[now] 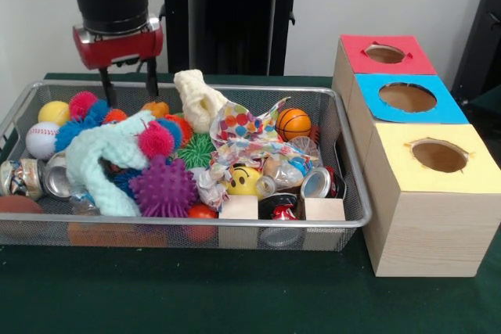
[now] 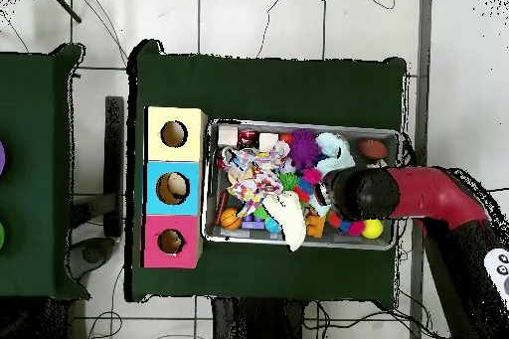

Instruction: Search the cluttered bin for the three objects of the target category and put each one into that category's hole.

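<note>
My gripper (image 1: 131, 96) hangs open over the far left part of the wire bin (image 1: 354, 163), with nothing between its fingers. Its tips sit just above a red-orange spiky ball (image 1: 81, 103) and a small orange toy (image 1: 156, 108). The bin holds a yellow ball (image 1: 53, 112), a baseball (image 1: 41, 140), a mini basketball (image 1: 293, 123), a purple spiky ball (image 1: 163, 187), a smiley ball (image 1: 244, 180), crushed cans (image 1: 319, 183) and knitted pieces (image 1: 102, 162). In the overhead view the arm (image 2: 398, 194) hides the gripper.
Three wooden boxes with holes stand beside the bin: red top (image 1: 385, 54), blue top (image 1: 407, 98), yellow top (image 1: 438, 156). Two wooden blocks (image 1: 239, 207) lie against the bin's near wall. A cream knitted piece (image 1: 200, 99) sticks up just right of the gripper.
</note>
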Robot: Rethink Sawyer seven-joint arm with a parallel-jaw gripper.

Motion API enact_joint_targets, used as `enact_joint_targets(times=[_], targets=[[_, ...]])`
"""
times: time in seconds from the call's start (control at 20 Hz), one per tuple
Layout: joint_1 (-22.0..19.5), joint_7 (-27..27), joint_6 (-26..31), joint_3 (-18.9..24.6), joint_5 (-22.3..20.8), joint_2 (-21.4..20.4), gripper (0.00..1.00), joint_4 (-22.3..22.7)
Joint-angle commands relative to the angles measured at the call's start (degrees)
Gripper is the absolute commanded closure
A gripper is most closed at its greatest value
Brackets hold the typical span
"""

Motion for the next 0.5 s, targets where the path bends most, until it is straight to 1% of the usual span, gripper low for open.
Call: enact_joint_targets(times=[0.05,0.3,0.5], targets=[[0.65,3.85,-6.16,0.77,1.91,-5.74,0.0,13.32],[1.91,6.29,-8.98,-0.17,2.58,-6.29,0.0,15.93],[3.33,6.99,-9.64,-0.72,3.48,-7.05,0.0,16.49]])
